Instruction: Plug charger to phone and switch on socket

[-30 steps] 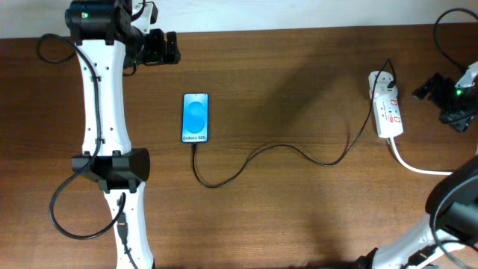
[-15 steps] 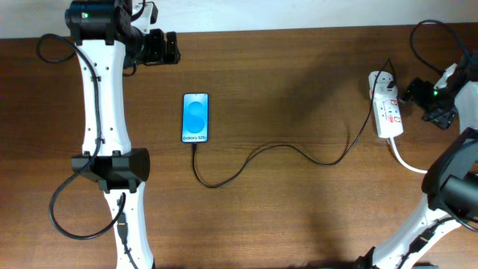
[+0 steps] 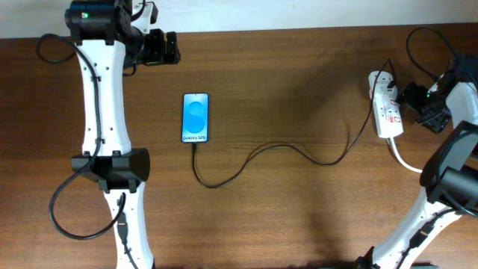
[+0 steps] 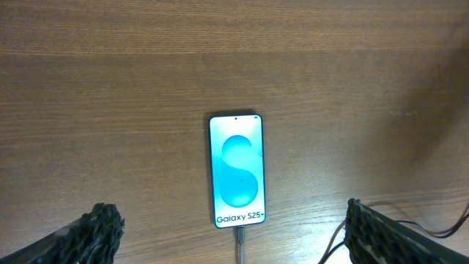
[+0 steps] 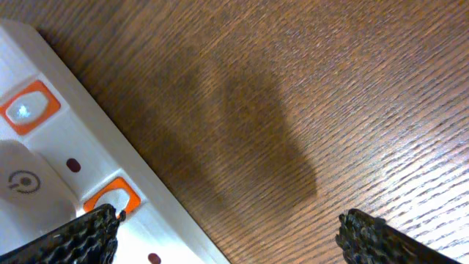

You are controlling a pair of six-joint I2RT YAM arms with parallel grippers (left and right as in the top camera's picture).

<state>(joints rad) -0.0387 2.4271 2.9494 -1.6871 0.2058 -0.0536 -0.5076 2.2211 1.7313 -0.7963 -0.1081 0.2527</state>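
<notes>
A phone, its blue screen lit, lies face-up left of centre on the wooden desk. The black charger is plugged into its lower edge and snakes right to the white socket. The right gripper hovers just beside the socket, jaws spread. The left gripper, jaws also spread, sits near the desk's far edge.

My right wrist feed cuts the socket off at its left and bottom edges. Overhead, its switches are too small to read. The charger runs off the left wrist feed's bottom edge.
</notes>
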